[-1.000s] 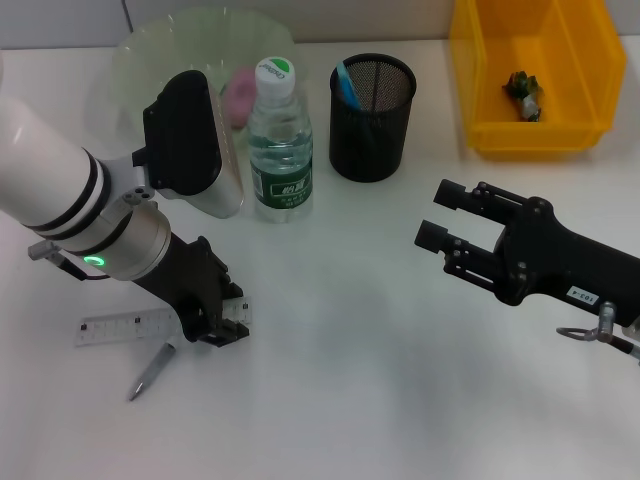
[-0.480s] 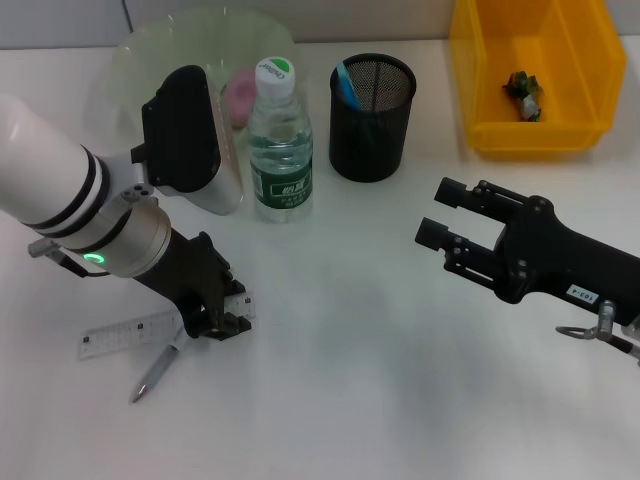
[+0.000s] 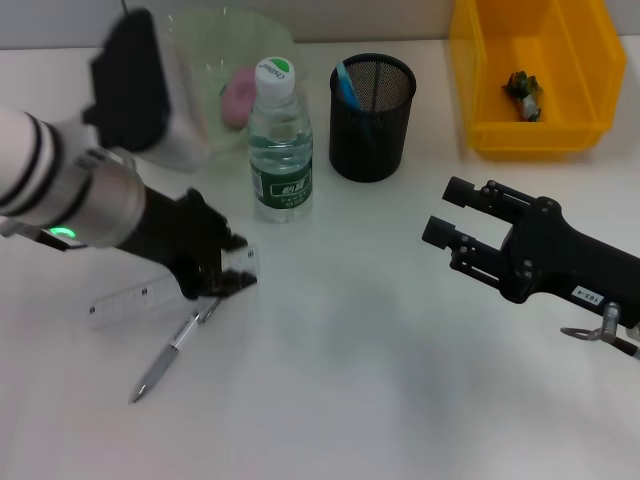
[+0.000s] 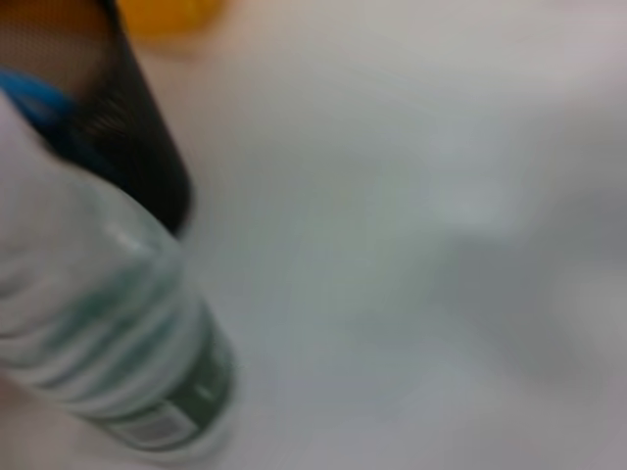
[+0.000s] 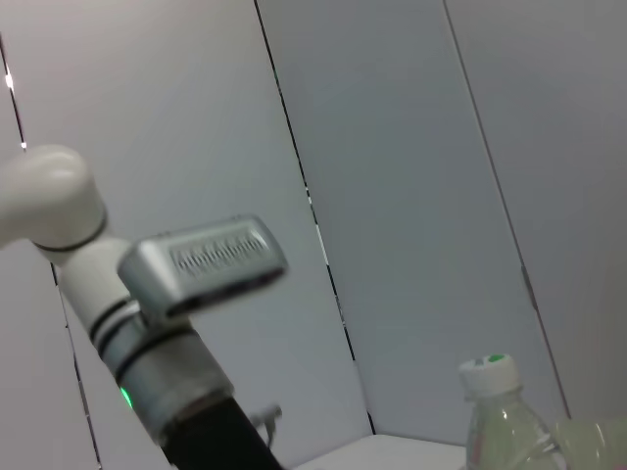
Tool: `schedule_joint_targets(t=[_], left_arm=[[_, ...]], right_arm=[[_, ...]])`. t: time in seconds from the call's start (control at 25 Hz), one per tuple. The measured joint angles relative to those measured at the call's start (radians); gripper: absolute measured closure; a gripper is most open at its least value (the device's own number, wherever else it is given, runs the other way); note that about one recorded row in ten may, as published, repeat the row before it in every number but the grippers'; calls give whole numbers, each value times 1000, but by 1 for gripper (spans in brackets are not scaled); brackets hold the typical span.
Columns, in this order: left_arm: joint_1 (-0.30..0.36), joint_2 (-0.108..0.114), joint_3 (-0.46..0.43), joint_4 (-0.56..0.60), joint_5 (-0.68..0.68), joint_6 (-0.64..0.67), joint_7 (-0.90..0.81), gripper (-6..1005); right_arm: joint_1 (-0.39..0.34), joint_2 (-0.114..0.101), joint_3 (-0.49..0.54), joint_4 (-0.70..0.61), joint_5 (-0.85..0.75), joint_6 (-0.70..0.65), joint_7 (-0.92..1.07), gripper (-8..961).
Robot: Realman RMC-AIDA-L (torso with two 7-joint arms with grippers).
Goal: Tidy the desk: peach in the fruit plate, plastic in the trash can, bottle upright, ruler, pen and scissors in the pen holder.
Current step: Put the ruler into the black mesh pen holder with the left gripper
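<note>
My left gripper is shut on the right end of the clear ruler, which slants a little above the table at the left. A grey pen lies just in front of it. The water bottle stands upright with its white cap on; the left wrist view shows the bottle close up. The black mesh pen holder has something blue in it. A pink peach rests in the green fruit plate. My right gripper hangs open and empty at the right.
The yellow bin at the back right holds a crumpled scrap of plastic. My left arm's white forearm reaches in over the table's left side. In the right wrist view the bottle's cap shows beside my left arm.
My left gripper has risen and moved back toward the bottle, carrying the ruler's right end up with it. The pen now lies further uncovered. The right arm has barely moved.
</note>
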Motion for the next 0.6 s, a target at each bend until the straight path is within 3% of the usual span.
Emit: schedule_joint_targets(t=[0.24,0.44,0.6], left_arm=[[76,2,-139,158,-167,70,37,600],[132,1,-243,185,-407,81,115,600],[147,1,-261,173,-532,61,147,600]], right_arm=[[-1,0,0,12,0,5,-6,349],[-8,0,9,24,0,34,-14,349],[-16,0,11,26,0,49,-22,349]])
